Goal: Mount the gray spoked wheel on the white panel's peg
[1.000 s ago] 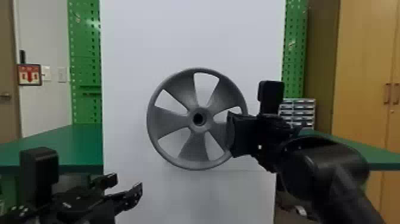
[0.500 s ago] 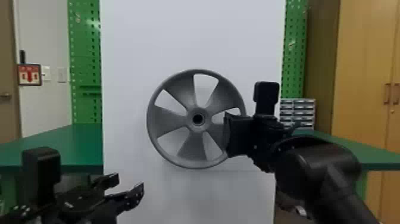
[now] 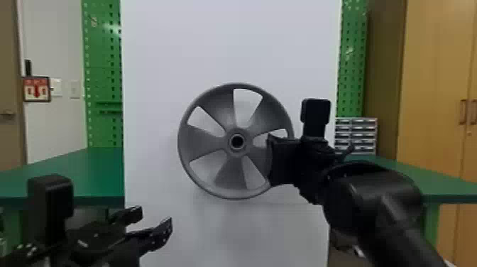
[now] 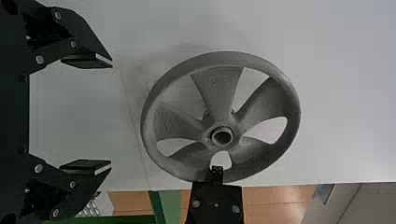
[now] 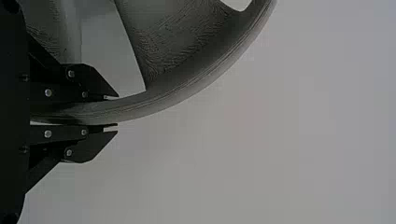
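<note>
Gray spoked wheel [image 3: 204, 139] is standing upright in front of the white panel [image 3: 227, 46], and the right end effector [image 3: 273, 161] has its rim pinched between two nearly closed fingers, over on the right side. Left end effector [image 3: 153, 219] sits lower, apart from the wheel, fingers spread wide. Can't tell if the hub [image 3: 236, 142] is on the peg.

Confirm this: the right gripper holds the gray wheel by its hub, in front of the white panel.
Not by the hub: the right wrist view shows the right gripper holding the gray wheel by its rim, in front of the white panel.
</note>
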Robot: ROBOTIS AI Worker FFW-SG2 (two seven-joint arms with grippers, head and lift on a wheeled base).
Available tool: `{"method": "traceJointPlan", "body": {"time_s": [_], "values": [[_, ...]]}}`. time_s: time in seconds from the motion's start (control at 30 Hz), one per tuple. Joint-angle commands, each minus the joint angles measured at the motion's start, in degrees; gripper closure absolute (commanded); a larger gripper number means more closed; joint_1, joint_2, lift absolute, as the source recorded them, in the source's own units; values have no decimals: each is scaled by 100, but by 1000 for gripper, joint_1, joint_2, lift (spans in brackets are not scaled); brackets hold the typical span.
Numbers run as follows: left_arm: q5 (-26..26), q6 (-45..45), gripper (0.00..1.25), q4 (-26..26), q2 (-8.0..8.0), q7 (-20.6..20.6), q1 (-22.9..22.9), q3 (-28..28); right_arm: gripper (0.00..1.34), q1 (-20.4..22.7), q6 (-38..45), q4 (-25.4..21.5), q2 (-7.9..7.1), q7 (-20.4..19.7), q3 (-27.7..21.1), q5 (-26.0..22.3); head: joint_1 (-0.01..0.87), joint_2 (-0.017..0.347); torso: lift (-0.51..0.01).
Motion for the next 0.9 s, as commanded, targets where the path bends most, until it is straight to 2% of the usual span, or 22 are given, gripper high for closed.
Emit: {"method": "traceJointPlan", "body": {"time_s": [0.0,0.5,0.77,0.87], "values": [[10,0,483,0,6,5,-5,-2,1200,-23,-103,210,-4,-2,-17,40,100,-8,-480],[10,0,483,0,6,14,12,-2,1164,3,-226,315,5,-2,-34,22,100,-8,-480],[10,0,483,0,6,14,21,7,717,64,-437,315,-4,-2,-34,22,100,-8,-480],[10,0,483,0,6,14,21,7,642,73,-463,315,-13,-2,-34,22,100,-8,-480]]}}
